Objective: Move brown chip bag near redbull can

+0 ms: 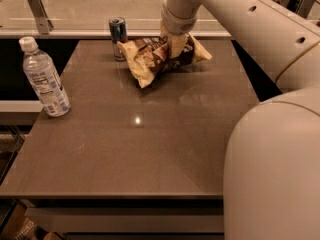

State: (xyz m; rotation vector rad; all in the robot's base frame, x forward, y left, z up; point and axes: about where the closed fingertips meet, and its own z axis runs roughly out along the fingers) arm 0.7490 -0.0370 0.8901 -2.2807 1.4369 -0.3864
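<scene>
The brown chip bag (150,59) lies crumpled at the far middle of the table, with a dark brown middle and cream-yellow ends. Its left end is right next to the redbull can (118,36), a slim blue and silver can standing upright at the table's far edge. My gripper (176,46) comes down from the arm at the top right and is opening at the bag's right half. The bag's left end hangs tilted down towards the table.
A clear plastic water bottle (44,79) with a white cap stands at the table's left edge. The brown table (150,149) has a drop at its left, front and right sides. A rail with a metal bracket (37,6) runs behind it. My arm's body (272,169) fills the lower right.
</scene>
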